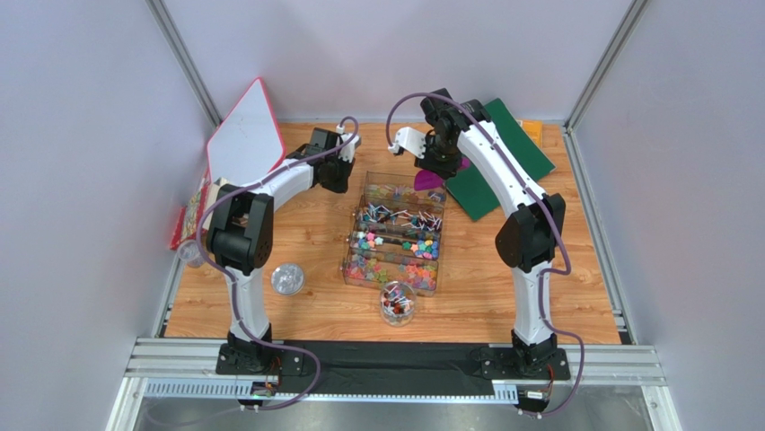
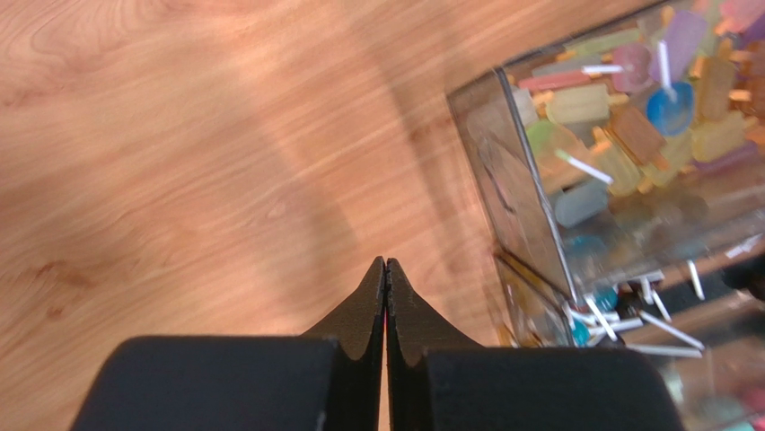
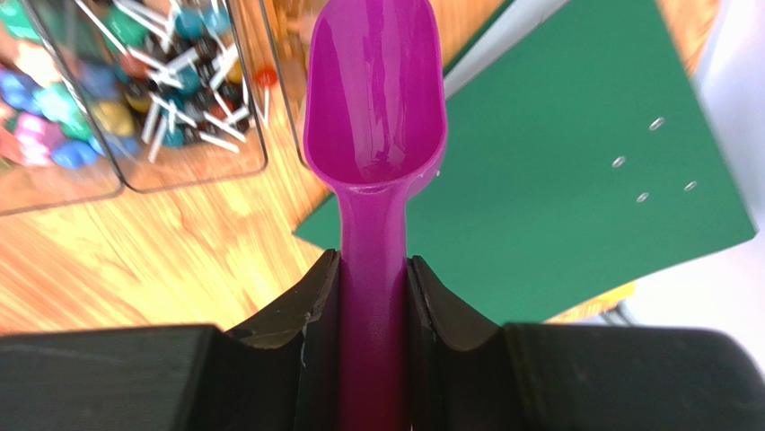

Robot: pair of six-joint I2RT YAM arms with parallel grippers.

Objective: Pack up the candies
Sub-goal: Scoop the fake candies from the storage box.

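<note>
The candies (image 1: 401,243) are tiny bright sweets filling the nearer compartments of a clear divided box (image 1: 356,235) at mid-table. Some show at the left edge of the right wrist view (image 3: 36,117). My right gripper (image 3: 373,265) is shut on the handle of the purple scoop (image 3: 375,90), whose bowl is empty and hangs over the box's far right corner. In the top view the scoop (image 1: 429,179) sits under the right gripper (image 1: 437,169). My left gripper (image 2: 385,262) is shut and empty, low over bare wood just left of the box (image 2: 525,215); the top view shows it (image 1: 344,182) by the far left corner.
A small clear cup (image 1: 397,303) holding sweets stands in front of the box. A clear round lid or dish (image 1: 287,279) lies front left. A green folder (image 1: 498,157) lies back right. A white board (image 1: 244,135) leans back left, with packets (image 1: 187,220) along the left edge.
</note>
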